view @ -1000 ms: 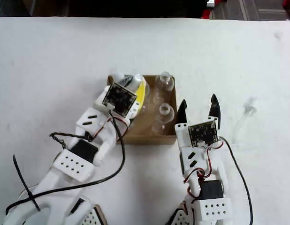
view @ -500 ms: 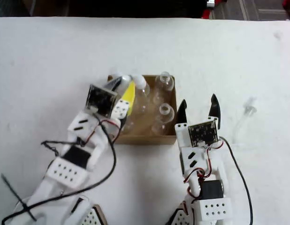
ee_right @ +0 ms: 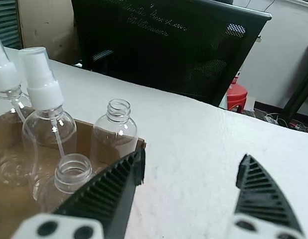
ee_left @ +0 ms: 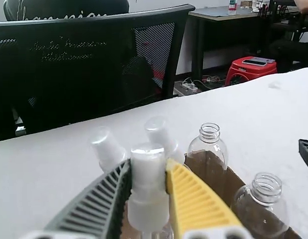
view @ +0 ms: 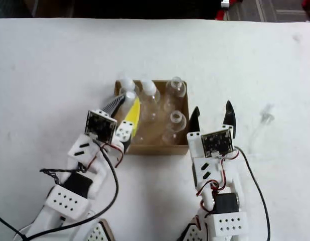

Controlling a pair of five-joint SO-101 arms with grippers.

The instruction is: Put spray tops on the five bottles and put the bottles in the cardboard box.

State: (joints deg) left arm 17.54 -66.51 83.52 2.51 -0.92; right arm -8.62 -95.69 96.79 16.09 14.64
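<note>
**Three bottles topped, two left open**

At the left side of the cardboard box (view: 160, 148), the left hand (view: 127, 103) was closed on the white spray top of the held bottle (ee_left: 148, 184), with the grey finger on one side of the cap and the yellow finger on the other. This bottle sat in the box's left column. The pictures did not show whether its base rested on the box floor.

Just beyond it stood two capped bottles (view: 126, 84) (view: 150, 89), each already fitted with a spray top and inside the box.

In the right column of the box stood two open bottles (view: 176, 86) (view: 176, 119), with bare necks and no tops.

The right hand (view: 211, 113) sat just beside the box's near right corner. Its black fingers were spread wide and it held nothing.

Farther right, well apart from the box, a loose spray top (view: 264, 120) with its dip tube lay on the white surface (view: 54, 60).

By this reading, all five bottles were at or in the box, and three of them carried tops. What seemed to remain was releasing the held bottle and then fitting tops to the two open bottles. The loose spray top would serve for one. A second could not be made out.
</note>
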